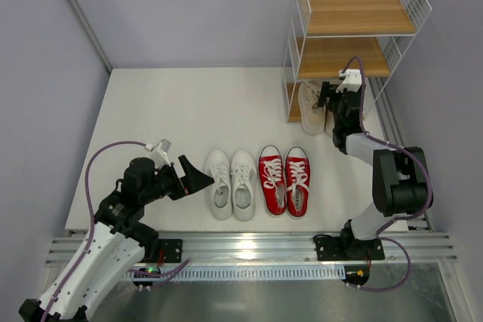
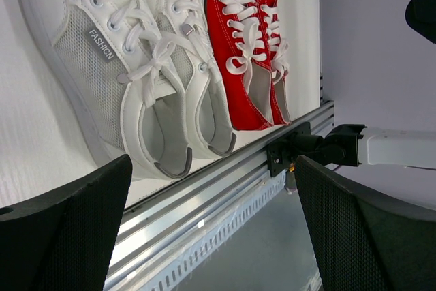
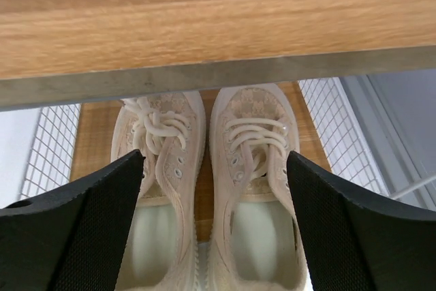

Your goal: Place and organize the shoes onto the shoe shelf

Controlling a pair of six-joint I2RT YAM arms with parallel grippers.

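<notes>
Far left, the left gripper [image 1: 198, 179] hung low over the table [image 1: 151, 111], jaws spread wide with nothing between them. It pointed at the white pair [image 1: 232, 184] and sat just beside the left shoe's outer side without touching it. From its wrist cam the fingers [image 2: 65, 230] framed the heels of both floor pairs, with the rail [image 2: 204, 192] running below them.

The white pair lay flat on the table, the two shoes side by side and touching, toes away from the arms. Right next to them was the red pair [image 1: 285, 180], lined up the same way, white laces up, with a small gap to the white ones. Neither pair was on the shelf [image 1: 355, 11] yet.

Over on the right, the shelf stood at the far right corner, top and middle boards bare. The beige pair [image 1: 311, 107] was on the bottom board, toes in, side by side, heels poking out past the front edge.

The right gripper [image 1: 327, 98] was right at those heels. Its wrist cam showed the jaws apart, the fingers above the shoes and gripping nothing.
</notes>
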